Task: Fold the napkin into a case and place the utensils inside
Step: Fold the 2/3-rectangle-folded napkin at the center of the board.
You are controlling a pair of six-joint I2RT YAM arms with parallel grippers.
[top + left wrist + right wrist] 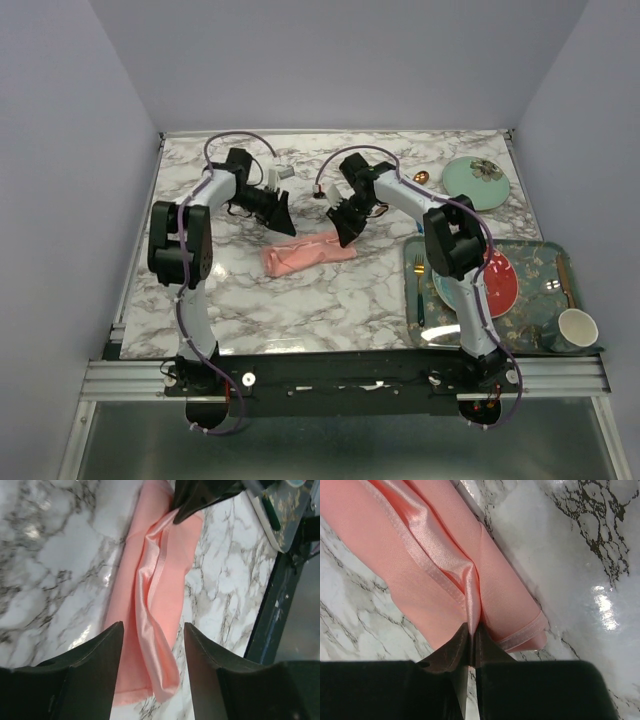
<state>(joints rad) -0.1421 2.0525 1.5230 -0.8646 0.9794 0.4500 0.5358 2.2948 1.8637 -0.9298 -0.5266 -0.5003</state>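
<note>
**Right gripper pinches folded napkin, left gripper open above it**

The napkin (308, 253) lies in the middle of the marble table (300, 310). It is folded into a narrow pink strip running left to right, with the right end a bit farther back. The satin is creased, and a raised ridge runs along its length (155, 595).

The right gripper (345, 232) is at the strip's right end. In the right wrist view its jaws (471, 630) are pressed together on a thin ridge of cloth pulled up from the top layer (420, 555). A hemmed edge curls out just beside the pinch. The left wrist view shows the same gripper (200, 500) at the far end of the strip, touching the cloth.

The left gripper (280, 212) hangs over the strip's left part. Its jaws stand apart with nothing between them (152, 626), and the cloth shows in the gap. The fingertips do not touch the cloth.

Right side of the table:
- A teal patterned tray (530, 246) sits near the right arm's base and carries the next three things.
- A red plate (503, 285).
- A white cup (577, 328) in the near right corner.
- A gold-headed fork with a teal handle (420, 290) along the left edge.
- A pale green plate (477, 182) sits at the far right, off the tray.
- A small copper-gold piece (421, 177) lies just left of the green plate, too small to identify.
</note>
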